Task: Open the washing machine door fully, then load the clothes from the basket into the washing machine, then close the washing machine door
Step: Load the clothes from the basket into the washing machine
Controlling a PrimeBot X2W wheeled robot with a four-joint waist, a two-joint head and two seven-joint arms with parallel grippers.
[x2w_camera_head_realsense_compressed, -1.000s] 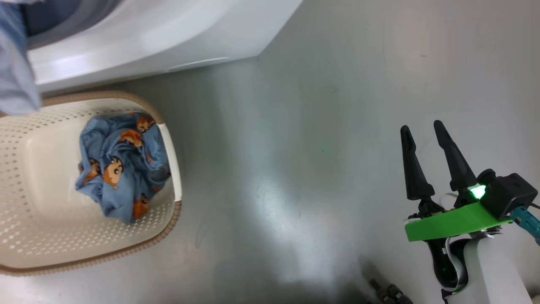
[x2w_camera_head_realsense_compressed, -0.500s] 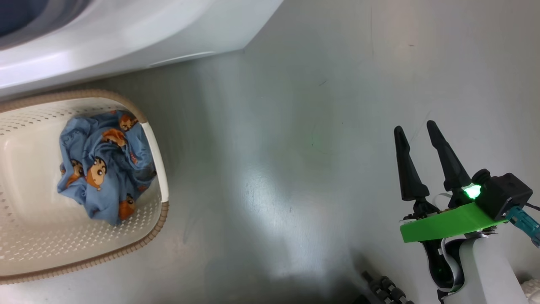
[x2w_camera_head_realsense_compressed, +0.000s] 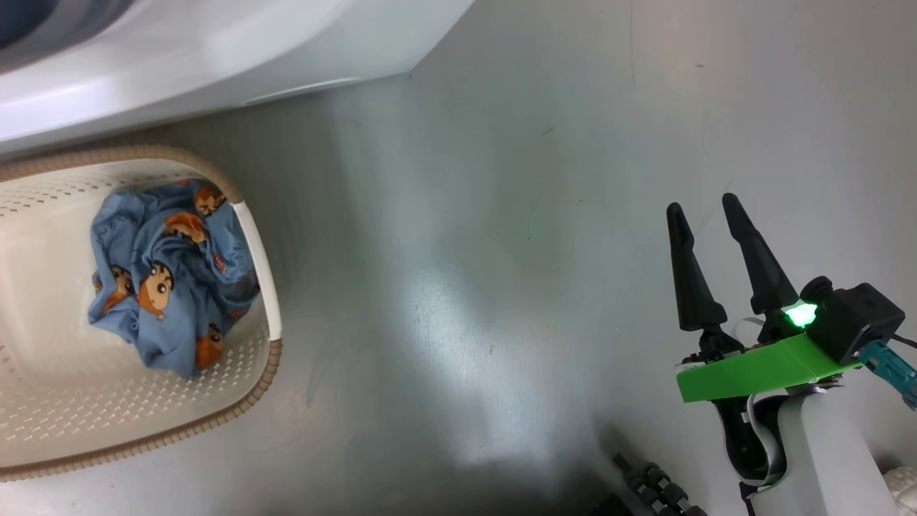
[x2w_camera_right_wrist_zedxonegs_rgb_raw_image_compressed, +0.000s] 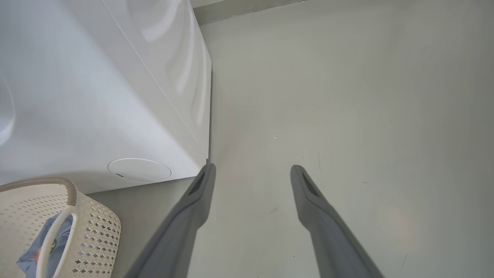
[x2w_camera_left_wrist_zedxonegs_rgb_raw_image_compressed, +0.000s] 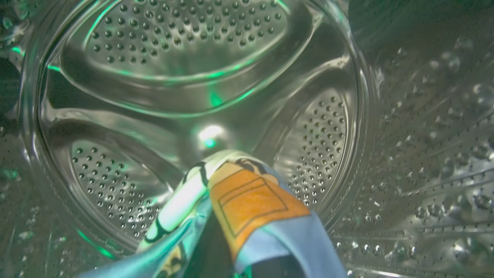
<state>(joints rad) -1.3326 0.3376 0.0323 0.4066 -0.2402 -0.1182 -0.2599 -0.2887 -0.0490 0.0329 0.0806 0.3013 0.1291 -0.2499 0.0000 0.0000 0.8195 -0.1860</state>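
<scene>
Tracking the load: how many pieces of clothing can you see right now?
2 clothes: one crumpled in the basket, one inside the drum; the basket bundle may hide more.

Glossy grey floor (x2w_camera_head_realsense_compressed: 501,251) with pale light glare, faint dark scuff marks (x2w_camera_right_wrist_zedxonegs_rgb_raw_image_compressed: 273,211), darker wall base strip (x2w_camera_right_wrist_zedxonegs_rgb_raw_image_compressed: 247,7)

The basket (x2w_camera_head_realsense_compressed: 259,272) runs off the left edge.

Head view: bright; floor (x2w_camera_head_realsense_compressed: 458,344) carried broad white glare; washer (x2w_camera_head_realsense_compressed: 215,43) was soft at the top edge.
Left wrist view: dim, green-tinted; drum (x2w_camera_left_wrist_zedxonegs_rgb_raw_image_compressed: 185,88) glinted; cloth (x2w_camera_left_wrist_zedxonegs_rgb_raw_image_compressed: 251,200) near lens was blurred.
Right wrist view: bright, flat; edges bowed.
</scene>
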